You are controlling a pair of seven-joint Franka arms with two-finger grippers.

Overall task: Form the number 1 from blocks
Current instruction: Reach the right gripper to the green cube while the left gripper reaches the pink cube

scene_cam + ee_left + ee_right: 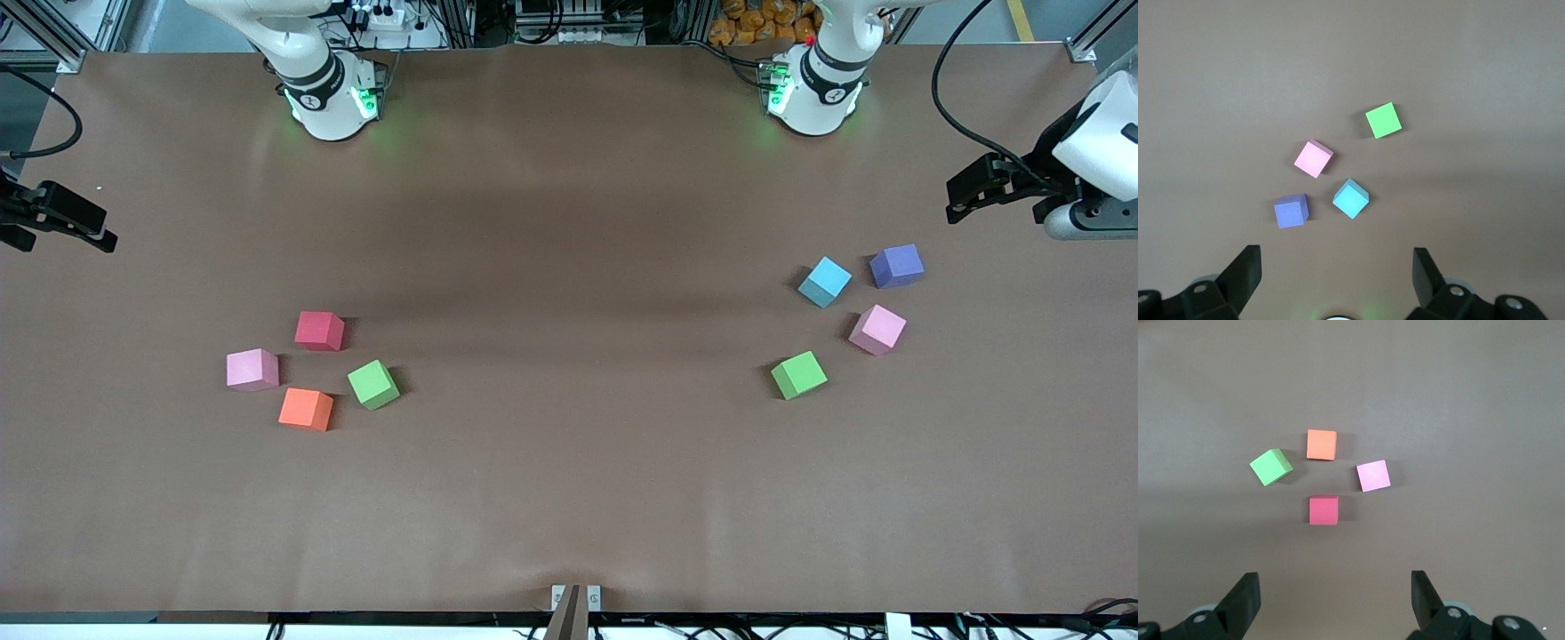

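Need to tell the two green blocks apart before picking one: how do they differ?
One green block lies toward the right arm's end, beside the orange block and the red block. The other green block lies toward the left arm's end, near a pink block and the light blue block. Both look the same size and sit turned at an angle.

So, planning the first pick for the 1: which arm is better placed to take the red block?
Probably the right arm: the red block lies at its end of the table, below the open right gripper. The left gripper waits over the purple block's cluster.
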